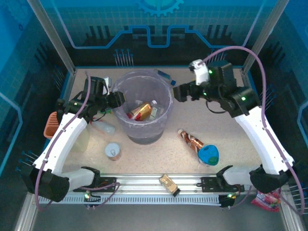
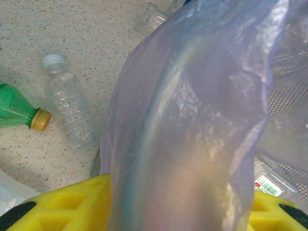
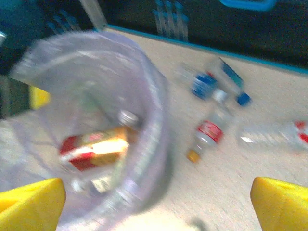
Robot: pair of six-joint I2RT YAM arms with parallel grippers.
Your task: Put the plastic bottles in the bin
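Note:
The bin [image 1: 143,106] stands mid-table, translucent lavender with a clear liner. A brown plastic bottle with a red-gold wrapper [image 1: 140,111] lies inside it, blurred in the right wrist view [image 3: 94,147]. My left gripper [image 1: 115,99] is part open on the bin's left rim, whose wall [image 2: 192,125] runs between the yellow fingers [image 2: 72,207]. My right gripper [image 1: 180,92] hovers open just right of the rim, nothing between its fingers [image 3: 29,204]. Loose bottles lie on the table: copper-wrapped [image 1: 191,140], clear [image 2: 67,113], green [image 2: 17,113], red-labelled [image 3: 208,132], blue-labelled [image 3: 204,85].
A tin can [image 1: 113,151] and a blue dish [image 1: 209,154] sit in front of the bin. An orange basket [image 1: 50,124] is at the left edge. A small gold bottle with a dark cap lies on the front rail, a red packet [image 1: 267,199] at the right corner.

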